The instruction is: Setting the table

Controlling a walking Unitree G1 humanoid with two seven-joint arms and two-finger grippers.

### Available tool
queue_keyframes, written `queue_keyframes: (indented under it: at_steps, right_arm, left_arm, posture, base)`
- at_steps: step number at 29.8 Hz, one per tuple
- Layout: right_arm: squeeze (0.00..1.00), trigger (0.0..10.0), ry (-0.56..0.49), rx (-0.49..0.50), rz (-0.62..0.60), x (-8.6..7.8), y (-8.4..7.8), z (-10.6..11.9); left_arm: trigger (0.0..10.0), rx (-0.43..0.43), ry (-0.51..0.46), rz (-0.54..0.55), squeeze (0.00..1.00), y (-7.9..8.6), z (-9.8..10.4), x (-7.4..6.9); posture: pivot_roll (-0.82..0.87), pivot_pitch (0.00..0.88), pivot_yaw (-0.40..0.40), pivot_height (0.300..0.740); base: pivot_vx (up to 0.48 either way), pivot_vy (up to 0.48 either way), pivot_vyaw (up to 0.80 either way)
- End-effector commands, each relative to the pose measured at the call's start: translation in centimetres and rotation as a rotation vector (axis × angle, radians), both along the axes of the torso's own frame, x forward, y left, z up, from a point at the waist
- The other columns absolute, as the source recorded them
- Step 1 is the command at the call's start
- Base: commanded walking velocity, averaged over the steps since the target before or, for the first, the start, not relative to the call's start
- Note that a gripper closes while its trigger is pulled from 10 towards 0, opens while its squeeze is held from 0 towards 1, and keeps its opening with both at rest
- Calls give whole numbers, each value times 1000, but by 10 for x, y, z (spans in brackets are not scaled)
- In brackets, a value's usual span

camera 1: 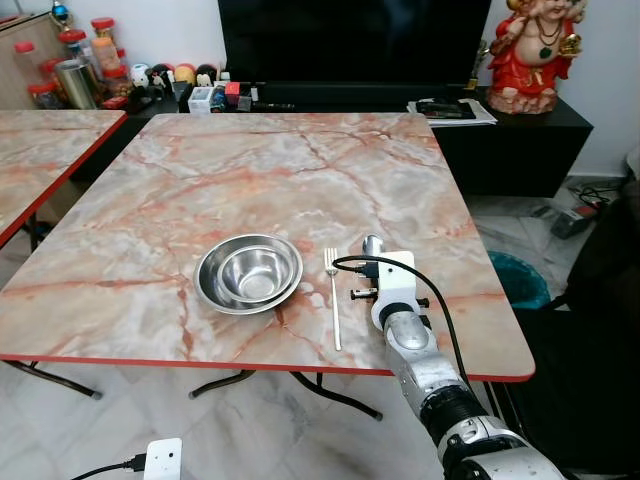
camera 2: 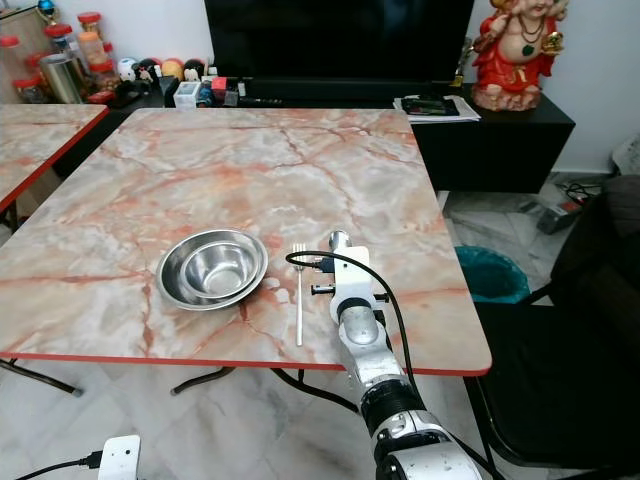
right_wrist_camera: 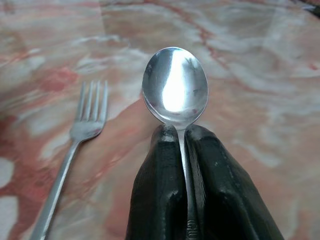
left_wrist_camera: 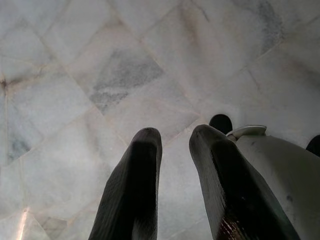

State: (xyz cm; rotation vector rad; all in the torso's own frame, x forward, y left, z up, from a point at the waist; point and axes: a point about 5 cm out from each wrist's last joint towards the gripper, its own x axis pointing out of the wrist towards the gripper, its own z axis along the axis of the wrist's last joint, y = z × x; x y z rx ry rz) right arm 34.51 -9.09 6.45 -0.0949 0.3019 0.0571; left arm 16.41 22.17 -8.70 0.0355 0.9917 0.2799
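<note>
Currently: spoon (right_wrist_camera: pixel 175 87) clamped at its neck by right gripper (right_wrist_camera: pixel 182 131), held over table (camera 1: pixel 150 200) just right of fork (camera 1: pixel 333 295) | bowl (camera 1: pixel 249 272) left of fork | spoon judged light, stiff, slippery; handle grip advised | left gripper (left_wrist_camera: pixel 175 145) parted, idle.

**Inspector:** Obstructions?

**Assistant:** The shiny steel spoon (right_wrist_camera: pixel 175 89) has its handle buried between the right gripper's (right_wrist_camera: pixel 184 131) black fingers. The long steel fork (right_wrist_camera: pixel 75 145) is cut off at seven o'clock in the right wrist view.

**Inspector:** Elsewhere?

**Assistant:** The second marble-patterned table (camera 1: pixel 40 160) is cropped at nine o'clock. The small items on the black low cabinet (camera 1: pixel 520 140) are too small to identify.
</note>
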Motion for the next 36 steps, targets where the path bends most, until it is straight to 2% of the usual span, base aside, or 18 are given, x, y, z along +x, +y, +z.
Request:
queue_keyframes:
  at_steps: [1, 5, 13, 36]
  right_arm:
    - [0, 10000, 24, -2, -7, 1, 2, -1]
    - [0, 10000, 48, -6, -19, -3, -1, -8]
    - [0, 10000, 30, -21, -65, 1, -12, -4]
    - [0, 10000, 91, -45, -65, -8, -16, -20]
  left_arm:
    - [10000, -2, 12, 7, 0, 5, 0, -3]
    - [10000, -4, 15, 11, 0, 5, -1, -4]
    - [10000, -9, 18, 5, 0, 3, -2, -5]
    - [10000, -17, 19, 8, 0, 0, -2, -5]
  posture:
    - [47, 0, 24, 719]
    - [48, 0, 22, 719]
    - [36, 0, 22, 719]
    - [42, 0, 14, 719]
  base:
    - [0, 0, 0]
    - [0, 0, 0]
    - [0, 0, 0]
    - [0, 0, 0]
